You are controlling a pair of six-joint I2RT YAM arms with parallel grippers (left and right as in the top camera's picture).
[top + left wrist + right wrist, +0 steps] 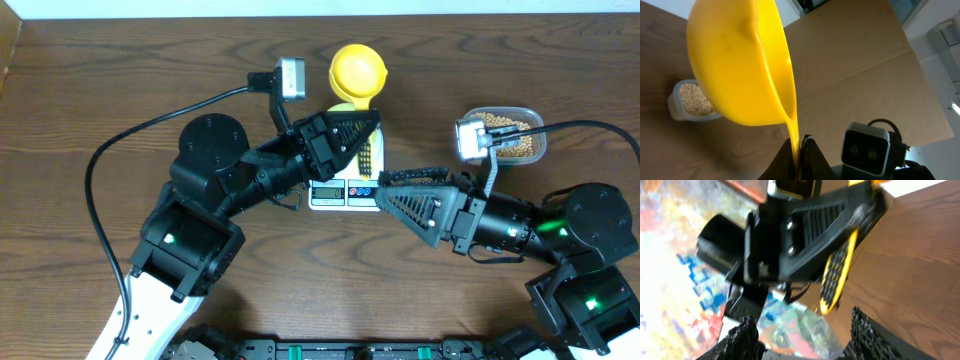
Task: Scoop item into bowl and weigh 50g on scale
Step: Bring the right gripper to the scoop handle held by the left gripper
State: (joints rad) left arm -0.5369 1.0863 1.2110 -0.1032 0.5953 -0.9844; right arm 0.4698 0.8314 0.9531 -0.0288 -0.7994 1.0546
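Observation:
My left gripper point(365, 128) is shut on the handle of a yellow measuring scoop point(358, 70) and holds it above the white scale point(330, 192). The scoop's cup points away, and no beans show in it. In the left wrist view the handle point(796, 142) is pinched between the jaws. A pale sliver of the bowl point(342, 105) shows under the scoop; the rest is hidden by my left gripper. The beans point(505, 140) fill a clear tub point(538, 150) at the right, which also shows in the left wrist view point(690, 100). My right gripper point(386, 190) is open and empty beside the scale's right end.
The right wrist view shows the left gripper and the scoop's black-dotted handle point(837, 275) just ahead of my open right fingers point(805, 335). A black cable point(120, 140) loops over the left side of the brown wooden table.

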